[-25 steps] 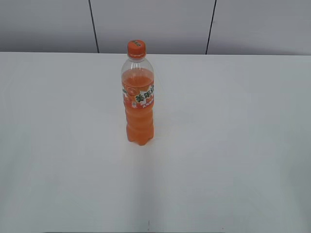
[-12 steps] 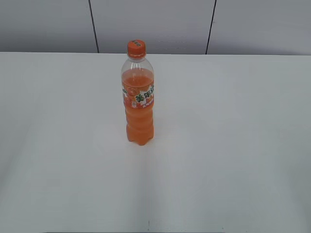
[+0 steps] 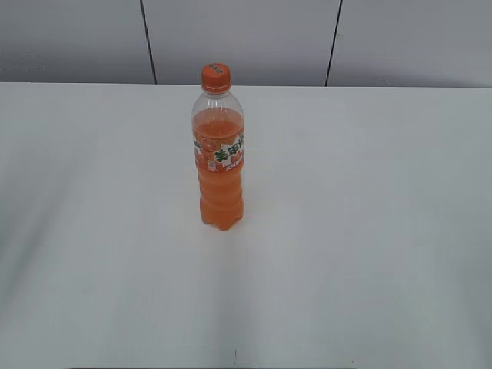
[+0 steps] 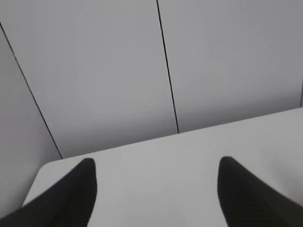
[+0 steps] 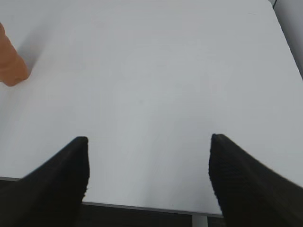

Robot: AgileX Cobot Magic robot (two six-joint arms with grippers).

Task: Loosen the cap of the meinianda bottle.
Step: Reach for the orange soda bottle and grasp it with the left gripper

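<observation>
The meinianda bottle [image 3: 220, 165] stands upright near the middle of the white table [image 3: 369, 231], filled with orange drink, its orange cap [image 3: 216, 75] on top. Neither arm shows in the exterior view. In the left wrist view my left gripper [image 4: 156, 163] is open over bare table, facing the grey wall, nothing between its black fingers [image 4: 78, 194]. My right gripper [image 5: 147, 142] is open over the table's near edge with nothing between its fingertips. The bottle's orange base [image 5: 10, 64] shows at the far left edge of the right wrist view, well away from the fingers.
A grey panelled wall [image 3: 246, 38] runs behind the table. The left wrist view shows the table's rounded far corner [image 4: 45, 168]. In the right wrist view the table's front edge [image 5: 142, 207] lies under the gripper and its right edge [image 5: 286, 42] is at the upper right.
</observation>
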